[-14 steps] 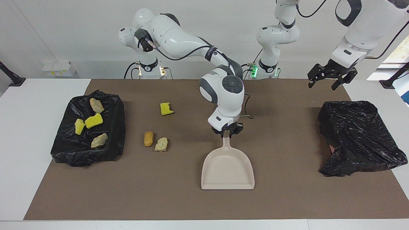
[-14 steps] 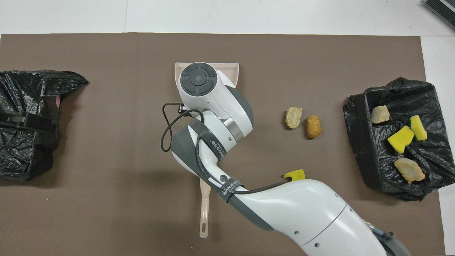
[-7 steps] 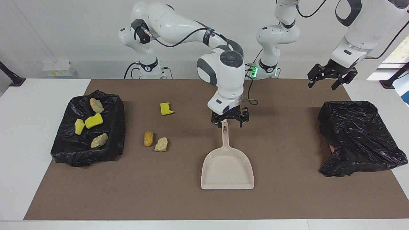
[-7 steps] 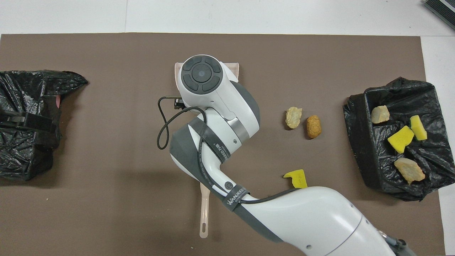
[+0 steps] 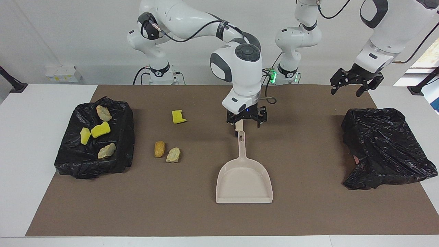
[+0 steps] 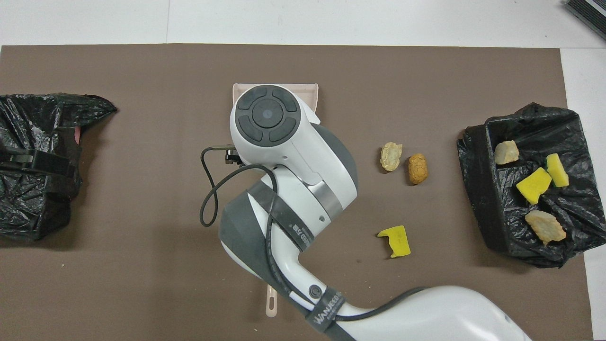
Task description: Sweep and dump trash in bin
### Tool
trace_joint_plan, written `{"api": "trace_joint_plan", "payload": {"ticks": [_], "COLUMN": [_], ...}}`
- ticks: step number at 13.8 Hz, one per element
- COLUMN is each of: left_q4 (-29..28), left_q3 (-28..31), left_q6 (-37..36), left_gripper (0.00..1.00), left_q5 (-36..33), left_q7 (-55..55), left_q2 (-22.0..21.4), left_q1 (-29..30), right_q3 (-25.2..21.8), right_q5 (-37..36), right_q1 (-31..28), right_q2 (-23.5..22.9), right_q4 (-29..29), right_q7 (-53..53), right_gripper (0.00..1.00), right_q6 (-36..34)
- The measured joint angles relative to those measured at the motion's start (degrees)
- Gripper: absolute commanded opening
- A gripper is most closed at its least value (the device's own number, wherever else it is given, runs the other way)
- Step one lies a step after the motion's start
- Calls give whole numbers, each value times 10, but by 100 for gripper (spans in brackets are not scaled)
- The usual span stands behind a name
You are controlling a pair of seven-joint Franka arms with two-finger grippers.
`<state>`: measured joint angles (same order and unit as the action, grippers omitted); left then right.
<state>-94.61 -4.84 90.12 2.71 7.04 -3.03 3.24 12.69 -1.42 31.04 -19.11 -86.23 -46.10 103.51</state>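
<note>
Brown mat on desk point(image 5: 13, 164): right gripper point(image 5: 245, 120) spread, empty, over dustpan point(image 5: 244, 178) handle tip, pan lying flat, clear for regrasp. Left gripper point(image 5: 356, 81) waits spread over the crumpled black bag. Trash: four scraps in bin point(image 5: 68, 161), yellow sponge point(image 5: 178, 116) and two lumps point(image 5: 167, 151) loose beside it.

Bare brown mat point(image 5: 308, 192) lies open between the beige plastic dustpan point(image 5: 244, 180) and the crumpled black bag point(image 5: 384, 147), while two tan lumps point(image 5: 166, 152) sit between dustpan and black-lined bin point(image 5: 94, 161).

A robotics lab: two white arms point(image 5: 192, 20) bolted at a white bench point(image 5: 31, 137) under a brown mat point(image 5: 308, 212), bare white wall point(image 5: 68, 34), loose cables
</note>
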Motion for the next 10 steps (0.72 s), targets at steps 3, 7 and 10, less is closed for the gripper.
{"api": "trace_joint_plan", "payload": {"ticks": [3,7,10], "left_q4": [0,0,0], "left_q3": [0,0,0], "left_q6": [0,0,0], "left_gripper": [100,100,100], "left_q5": [0,0,0], "left_q7": [0,0,0], "left_q2": [0,0,0], "left_q1": [0,0,0], "right_q3": [3,3,3], "right_q5": [46,62,66], "right_q1": [24,62,90], "right_q2": [75,152,152], "right_q4": [-141,-288,-333], "right_q7": [-15,-40,-66], "right_gripper": [100,100,100], "right_q6": [51,99,159]}}
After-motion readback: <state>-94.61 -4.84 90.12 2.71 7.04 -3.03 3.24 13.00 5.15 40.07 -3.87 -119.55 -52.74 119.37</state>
